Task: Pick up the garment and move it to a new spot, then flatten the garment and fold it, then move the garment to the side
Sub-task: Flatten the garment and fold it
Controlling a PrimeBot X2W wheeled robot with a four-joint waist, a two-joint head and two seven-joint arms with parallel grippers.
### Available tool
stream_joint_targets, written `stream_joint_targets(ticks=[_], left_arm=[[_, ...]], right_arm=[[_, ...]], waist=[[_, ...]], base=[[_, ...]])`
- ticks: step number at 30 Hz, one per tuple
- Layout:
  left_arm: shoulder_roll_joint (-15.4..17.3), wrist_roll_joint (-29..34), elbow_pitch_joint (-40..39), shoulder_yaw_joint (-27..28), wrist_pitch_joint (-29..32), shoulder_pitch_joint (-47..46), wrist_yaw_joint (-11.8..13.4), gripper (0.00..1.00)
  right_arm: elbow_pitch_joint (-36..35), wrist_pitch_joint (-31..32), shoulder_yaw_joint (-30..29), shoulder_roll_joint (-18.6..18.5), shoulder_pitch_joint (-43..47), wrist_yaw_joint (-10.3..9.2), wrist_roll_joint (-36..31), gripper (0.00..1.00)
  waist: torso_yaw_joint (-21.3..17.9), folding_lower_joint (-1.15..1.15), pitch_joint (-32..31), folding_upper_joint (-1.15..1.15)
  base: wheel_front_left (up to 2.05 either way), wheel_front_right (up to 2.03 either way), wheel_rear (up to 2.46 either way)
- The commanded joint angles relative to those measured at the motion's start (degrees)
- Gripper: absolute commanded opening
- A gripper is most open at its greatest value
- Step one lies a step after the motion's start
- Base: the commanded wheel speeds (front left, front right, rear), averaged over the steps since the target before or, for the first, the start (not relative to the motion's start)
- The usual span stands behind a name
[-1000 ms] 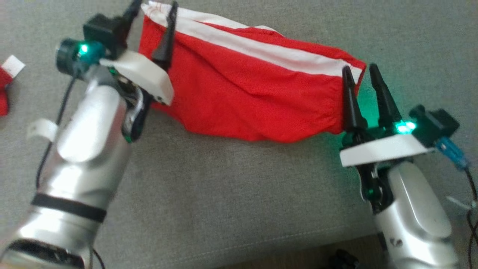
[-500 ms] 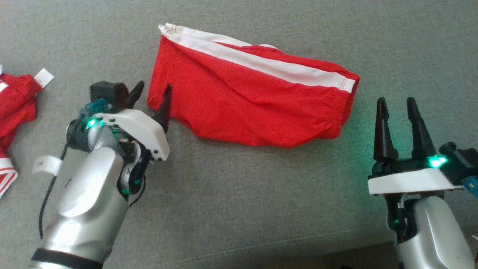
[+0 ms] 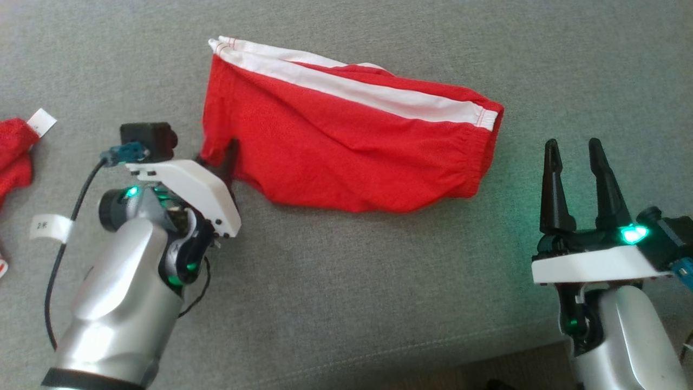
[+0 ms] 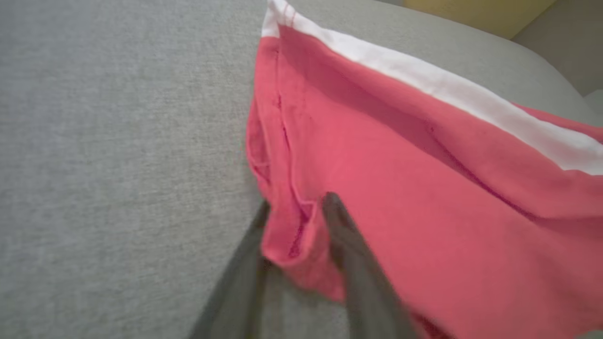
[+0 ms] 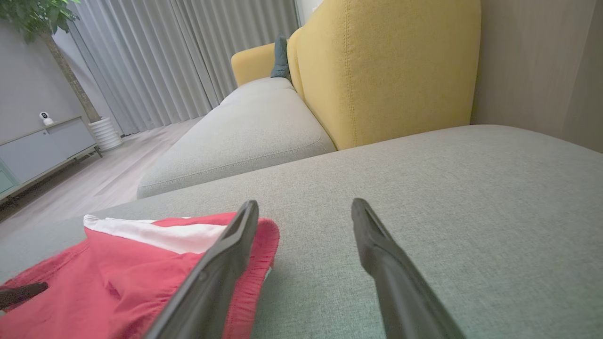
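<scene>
The garment [image 3: 346, 146], red shorts with a white side stripe, lies spread and slightly rumpled on the grey cushion [image 3: 346, 292]. At its lower left corner the left gripper [image 3: 216, 161] straddles the hem. 1 finger lies on top of the cloth, the other under or beside it, with the jaws narrow, though I cannot tell whether they pinch it. The right gripper [image 3: 573, 145] stands wide and empty near the waistband end, not touching. Another red cloth [image 3: 13, 157] lies far left.
</scene>
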Motion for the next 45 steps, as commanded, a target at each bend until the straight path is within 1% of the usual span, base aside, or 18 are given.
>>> stream_joint_targets(ticks=[1, 5, 11, 17, 23, 27, 29, 30, 31, 32, 34, 35, 38, 41, 45], left_arm=[[1.1, -0.5, -1.5, 1.4, 0.3, 0.0, -0.4, 0.00], [1.0, -0.7, -1.8, 1.6, -0.7, 0.2, -0.4, 0.00], [0.8, -1.6, -4.2, 3.5, -4.8, 2.2, 0.6, 0.00], [0.6, -3.8, -11.0, 6.0, -8.2, 9.4, 2.9, 0.00], [-0.8, -5.7, -18.5, 7.1, -10.0, 18.0, 5.8, 0.00], [-2.0, -6.4, -21.5, 6.6, -10.6, 21.3, 6.6, 0.00], [-2.2, -6.4, -21.8, 6.8, -11.1, 21.6, 6.8, 0.00], [-2.2, -6.1, -21.9, 6.8, -11.7, 21.7, 6.9, 0.02], [-2.2, -5.7, -21.9, 6.8, -12.3, 21.7, 7.0, 0.49], [-2.1, -5.2, -21.9, 6.7, -12.9, 21.6, 7.0, 1.00], [-2.0, -4.3, -22.1, 6.6, -14.3, 21.3, 6.9, 1.00], [-1.6, -2.7, -22.6, 6.6, -16.8, 20.8, 6.7, 1.00], [-0.6, 0.7, -23.5, 6.3, -20.0, 20.1, 6.6, 1.00], [-0.1, 4.1, -24.7, 6.1, -21.7, 19.8, 6.8, 1.00], [0.0, 7.7, -25.9, 6.0, -22.5, 20.4, 7.1, 1.00]], right_arm=[[-1.9, -0.6, 1.4, -0.1, 0.2, -0.05, 0.3, 1.00], [-1.8, -0.6, 1.3, -0.1, 0.0, -0.05, 0.2, 1.00], [-1.5, -0.6, 0.3, -0.1, 0.4, -0.05, -0.5, 1.00], [-1.8, 0.8, -1.9, -0.1, 1.1, -0.05, -2.3, 1.00], [-3.1, 3.5, -3.6, -0.1, 1.6, -0.05, -3.8, 1.00], [-4.1, 5.1, -4.1, -0.1, 1.5, -0.05, -4.3, 1.00], [-4.3, 5.4, -4.0, -0.1, 1.4, -0.05, -4.4, 1.00], [-4.5, 5.7, -3.9, -0.1, 1.3, -0.05, -4.4, 1.00], [-4.7, 6.1, -3.7, -0.1, 1.2, -0.05, -4.5, 1.00], [-4.9, 6.4, -3.7, -0.1, 1.1, -0.05, -4.6, 1.00], [-5.1, 7.0, -3.7, -0.1, 1.0, -0.05, -4.9, 1.00], [-5.2, 7.7, -3.8, -0.1, 0.9, -0.05, -5.3, 1.00], [-5.4, 8.9, -4.2, -0.1, 0.9, -0.05, -5.6, 1.00], [-5.6, 10.9, -3.7, -0.1, 0.9, -0.05, -5.4, 1.00], [-6.1, 15.3, -1.0, -0.1, 0.3, -0.05, -4.2, 1.00]], waist=[[-0.1, 0.00, 0.0, 0.00], [-0.3, 0.00, -0.2, 0.00], [0.5, 0.00, -1.0, 0.00], [2.8, 0.00, -2.4, 0.00], [5.2, 0.00, -3.4, 0.00], [6.5, 0.00, -3.6, 0.00], [6.7, 0.00, -3.6, 0.00], [6.8, 0.00, -3.6, 0.00], [7.0, 0.00, -3.7, 0.00], [7.1, 0.00, -3.7, 0.00], [7.4, 0.00, -4.0, 0.00], [7.7, 0.00, -4.4, 0.00], [8.2, 0.00, -5.3, 0.00], [8.5, 0.00, -6.4, 0.00], [9.0, 0.00, -7.4, 0.00]], base=[[0.00, 0.00, 0.00], [0.00, 0.00, 0.00], [0.00, 0.00, 0.00], [0.00, 0.00, 0.00], [0.00, 0.00, 0.00], [0.00, 0.00, 0.00], [0.00, 0.00, 0.00], [0.00, 0.00, 0.00], [0.00, 0.00, 0.00], [0.00, 0.00, 0.00], [0.00, 0.00, 0.00], [0.00, 0.00, 0.00], [0.00, 0.00, 0.00], [0.00, 0.00, 0.00], [0.00, 0.00, 0.00]])
